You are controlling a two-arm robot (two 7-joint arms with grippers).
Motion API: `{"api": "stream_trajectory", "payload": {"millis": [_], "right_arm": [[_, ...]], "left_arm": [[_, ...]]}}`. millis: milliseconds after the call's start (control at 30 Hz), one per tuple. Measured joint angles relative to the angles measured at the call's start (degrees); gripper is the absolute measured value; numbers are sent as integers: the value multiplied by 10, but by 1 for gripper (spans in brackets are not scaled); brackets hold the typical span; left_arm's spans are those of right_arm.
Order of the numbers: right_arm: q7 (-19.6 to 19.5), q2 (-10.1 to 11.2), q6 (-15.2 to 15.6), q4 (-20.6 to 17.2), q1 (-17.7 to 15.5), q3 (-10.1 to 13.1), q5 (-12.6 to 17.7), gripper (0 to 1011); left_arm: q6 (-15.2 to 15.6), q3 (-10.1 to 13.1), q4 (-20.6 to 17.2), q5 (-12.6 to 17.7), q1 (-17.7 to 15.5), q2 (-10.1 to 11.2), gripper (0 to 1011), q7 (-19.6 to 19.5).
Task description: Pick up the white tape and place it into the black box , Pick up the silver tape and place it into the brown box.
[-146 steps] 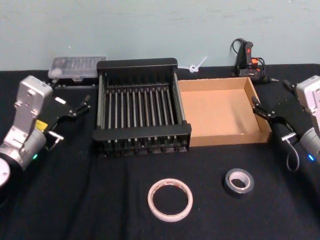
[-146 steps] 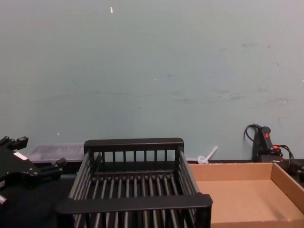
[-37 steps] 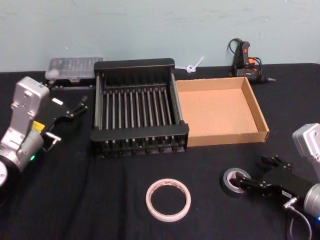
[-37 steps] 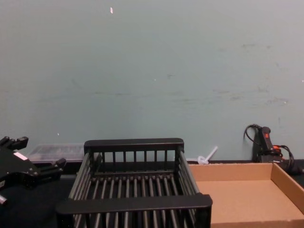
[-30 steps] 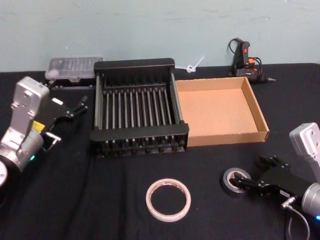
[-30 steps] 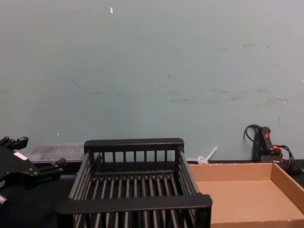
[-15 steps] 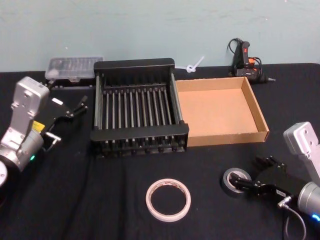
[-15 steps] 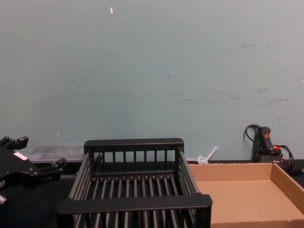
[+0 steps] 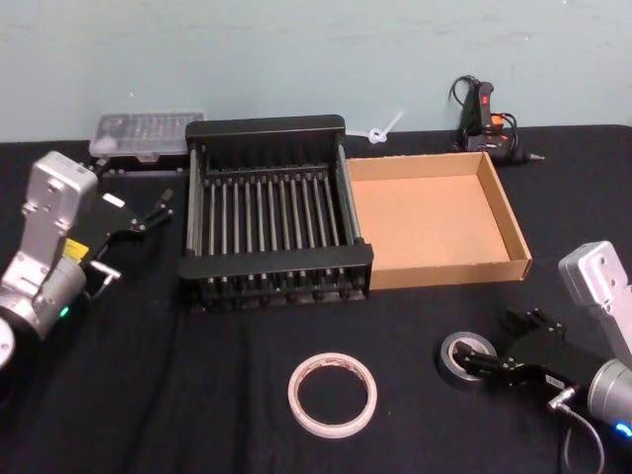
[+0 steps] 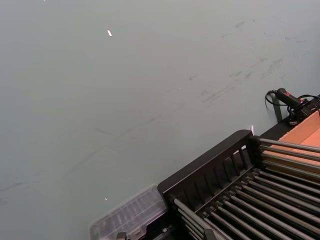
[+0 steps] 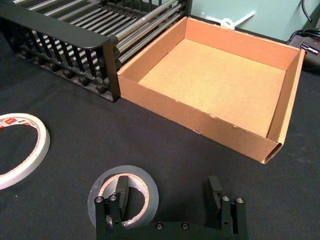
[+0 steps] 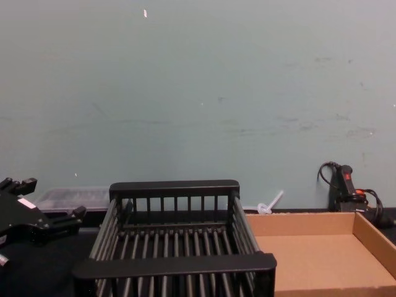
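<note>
**Right end effector straddling the silver tape's wall**

The silver tape (image 9: 467,356) lies flat on the black desk (image 9: 197,395), at about 5 o'clock in the head view, near the front corner of the brown box (image 9: 432,212) but apart from it. It is a small grey roll with a pale core. It is probably light and stiff, with a fairly smooth outer face, so the firmest hold looks to be a pinch across its wall, one finger in the hole and one outside.

The right end effector (image 11: 169,192) sits low at the roll, open wide and holding nothing. In the right wrist view one finger (image 11: 121,191) stands inside the core and the other stands outside the ring on bare cloth.

The white tape (image 9: 334,394) lies flat at 6 o'clock, well apart from the silver roll. The black box (image 9: 272,262) stands at 12 o'clock, touching the brown box on its right; both are empty.

The left end effector (image 9: 138,219) hovers at 9 o'clock beside the black box, open and empty.
</note>
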Motion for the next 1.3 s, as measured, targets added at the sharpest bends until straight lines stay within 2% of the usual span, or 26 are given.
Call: {"api": "stream_trajectory", "payload": {"millis": [133, 267, 333, 367, 467, 567, 667, 733, 800, 833, 933, 967, 1300], "right_arm": [[0, 0, 0, 0, 0, 0, 1, 943], [0, 0, -1, 0, 0, 0, 1, 818], [0, 0, -1, 0, 0, 0, 2, 786], [0, 1, -1, 0, 0, 0, 2, 730], [0, 1, -1, 0, 0, 0, 2, 674], [0, 1, -1, 0, 0, 0, 2, 530], [0, 1, -1, 0, 0, 0, 2, 471], [0, 1, -1, 0, 0, 0, 2, 383], [0, 1, -1, 0, 0, 0, 2, 340], [0, 1, -1, 0, 0, 0, 2, 277], [0, 1, -2, 0, 0, 0, 3, 218], [0, 1, -2, 0, 0, 0, 3, 171], [0, 1, -2, 0, 0, 0, 3, 148]], "left_arm": [[0, 0, 0, 0, 0, 0, 1001, 0], [0, 0, 0, 0, 0, 0, 1001, 0], [0, 0, 0, 0, 0, 0, 1001, 0], [0, 0, 0, 0, 0, 0, 1001, 0], [0, 0, 0, 0, 0, 0, 1001, 0], [0, 0, 0, 0, 0, 0, 1001, 0], [0, 0, 0, 0, 0, 0, 1001, 0], [0, 0, 0, 0, 0, 0, 1001, 0], [0, 0, 0, 0, 0, 0, 1002, 0], [0, 0, 0, 0, 0, 0, 1001, 0], [0, 0, 0, 0, 0, 0, 1001, 0], [0, 0, 0, 0, 0, 0, 1001, 0], [0, 0, 0, 0, 0, 0, 1001, 0]]}}
